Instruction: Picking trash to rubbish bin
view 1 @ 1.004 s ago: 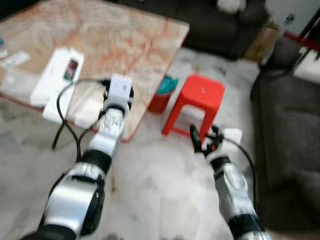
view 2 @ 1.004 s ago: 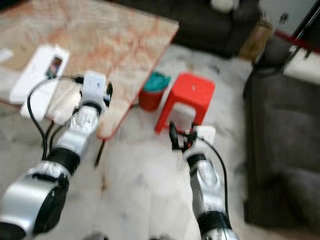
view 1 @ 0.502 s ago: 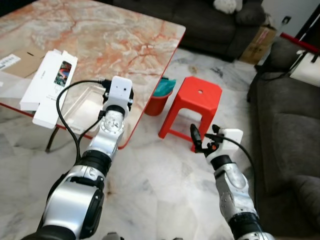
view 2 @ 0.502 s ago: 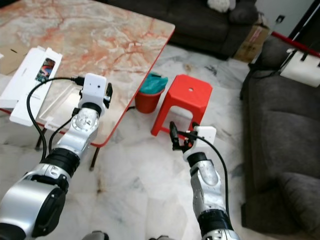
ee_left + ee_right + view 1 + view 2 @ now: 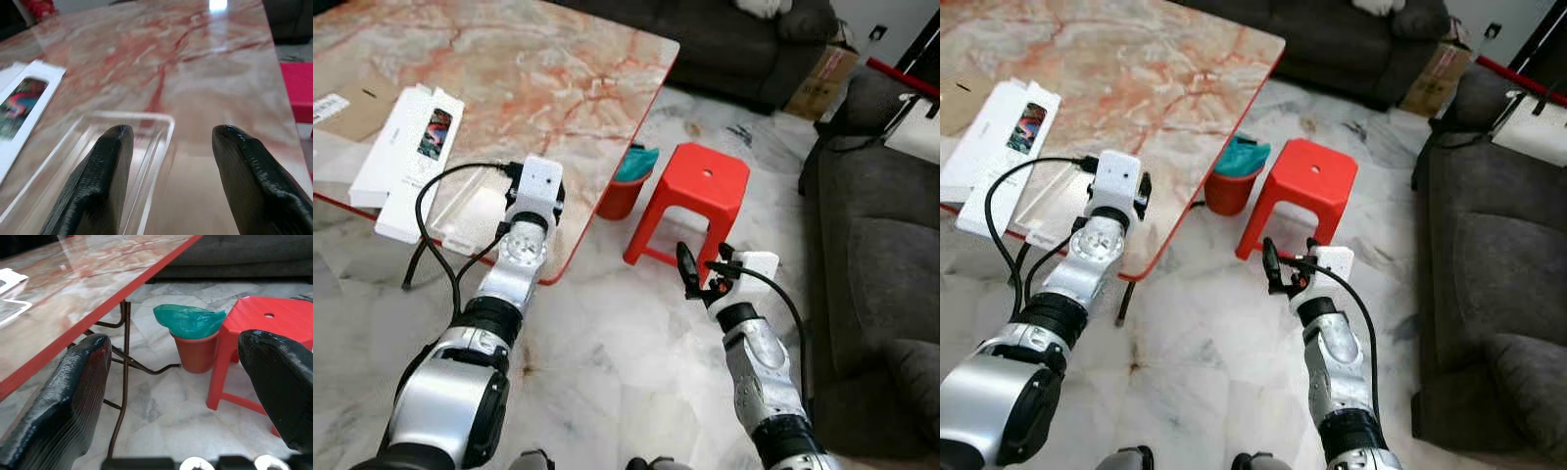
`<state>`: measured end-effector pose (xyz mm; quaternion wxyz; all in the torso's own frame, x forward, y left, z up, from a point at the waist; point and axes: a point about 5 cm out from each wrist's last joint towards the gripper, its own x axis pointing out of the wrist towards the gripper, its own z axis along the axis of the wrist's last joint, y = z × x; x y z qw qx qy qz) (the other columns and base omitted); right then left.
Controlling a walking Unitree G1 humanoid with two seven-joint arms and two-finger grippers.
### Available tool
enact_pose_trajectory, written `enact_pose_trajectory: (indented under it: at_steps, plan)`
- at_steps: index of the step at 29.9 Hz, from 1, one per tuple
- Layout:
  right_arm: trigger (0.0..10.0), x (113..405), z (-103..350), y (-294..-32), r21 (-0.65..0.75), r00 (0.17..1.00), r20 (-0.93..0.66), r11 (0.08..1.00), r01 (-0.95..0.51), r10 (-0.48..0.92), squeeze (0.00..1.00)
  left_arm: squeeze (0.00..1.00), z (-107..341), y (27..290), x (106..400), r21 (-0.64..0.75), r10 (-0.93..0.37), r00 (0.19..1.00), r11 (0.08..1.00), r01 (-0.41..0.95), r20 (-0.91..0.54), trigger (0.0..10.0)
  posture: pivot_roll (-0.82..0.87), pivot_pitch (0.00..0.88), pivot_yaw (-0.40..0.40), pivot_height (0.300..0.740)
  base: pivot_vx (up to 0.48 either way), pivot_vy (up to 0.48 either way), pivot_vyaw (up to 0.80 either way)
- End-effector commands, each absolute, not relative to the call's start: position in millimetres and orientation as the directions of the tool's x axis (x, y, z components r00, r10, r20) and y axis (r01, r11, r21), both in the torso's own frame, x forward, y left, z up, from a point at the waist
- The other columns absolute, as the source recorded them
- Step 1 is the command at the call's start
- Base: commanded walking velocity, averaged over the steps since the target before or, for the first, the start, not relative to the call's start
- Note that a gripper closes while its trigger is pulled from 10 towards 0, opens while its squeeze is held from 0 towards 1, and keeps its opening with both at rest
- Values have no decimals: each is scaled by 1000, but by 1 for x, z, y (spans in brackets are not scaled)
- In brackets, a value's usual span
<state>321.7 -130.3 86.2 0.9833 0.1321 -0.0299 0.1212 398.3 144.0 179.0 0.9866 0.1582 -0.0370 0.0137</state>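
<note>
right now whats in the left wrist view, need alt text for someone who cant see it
The left pincer, its two black fingers spread open, hovers over a clear plastic tray lying on a marble-patterned table. A white box with a colourful picture lies beside the tray.
</note>
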Motion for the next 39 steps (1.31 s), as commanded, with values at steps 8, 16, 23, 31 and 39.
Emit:
enact_pose_trajectory:
  at_steps: [8,16,23,31,39]
  plan:
    - [10000,319,84,-135,256,973,83,939,-231,217,0,0,160,161,392,343,75,997,937,-70,-3,10000,55,174,-150,740,0,0,0]
    - [10000,319,83,-134,256,971,79,937,-238,225,0,0,158,166,392,374,95,995,924,-79,-23,10000,55,166,-150,740,0,0,0]
    - [10000,319,83,-134,255,971,80,937,-238,225,0,0,160,160,393,373,54,998,927,-35,-40,10000,54,165,-150,740,0,0,0]
    - [10000,319,83,-134,256,971,80,937,-238,224,0,0,161,156,394,338,45,998,941,-26,-49,10000,53,157,-148,740,0,0,0]
    - [10000,318,83,-134,256,971,80,937,-239,226,0,0,166,161,396,149,70,996,987,-61,-56,10000,52,152,-148,740,0,0,0]
